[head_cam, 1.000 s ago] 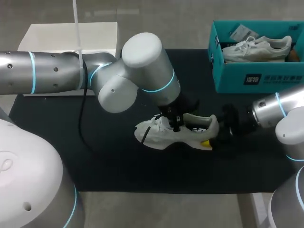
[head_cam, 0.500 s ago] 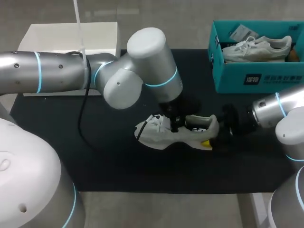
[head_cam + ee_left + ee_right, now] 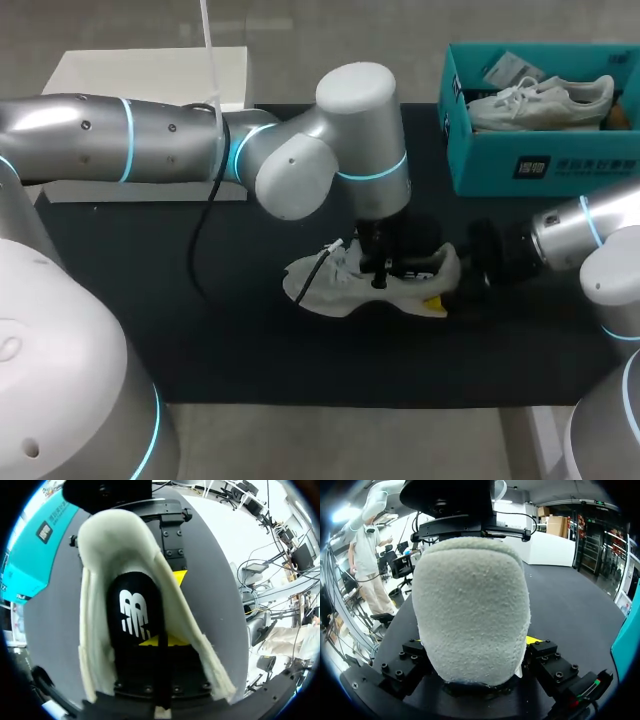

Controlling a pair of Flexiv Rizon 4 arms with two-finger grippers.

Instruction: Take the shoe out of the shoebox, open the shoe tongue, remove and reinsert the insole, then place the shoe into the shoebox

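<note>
A white shoe [image 3: 330, 285] stands on its sole in the middle of the black mat, toe to the left. My left gripper [image 3: 378, 270] comes down into its opening. In the left wrist view the yellow tips [image 3: 162, 641] sit pinched together on the near end of the black insole [image 3: 131, 615], inside the pale lining [image 3: 97, 585]. My right gripper [image 3: 452, 283] is shut on the heel [image 3: 470, 605], one finger on each side, and one of its yellow fingertips [image 3: 178, 576] shows beside the shoe.
The teal shoebox [image 3: 540, 165] stands at the back right with a second white shoe [image 3: 540, 100] in it. A white box [image 3: 150, 80] sits at the back left. The mat [image 3: 150, 300] lies bare in front and to the left.
My left arm has swung to the right, carrying its gripper from the laces toward the shoe's opening. The shoe and the right arm have stayed in place.
</note>
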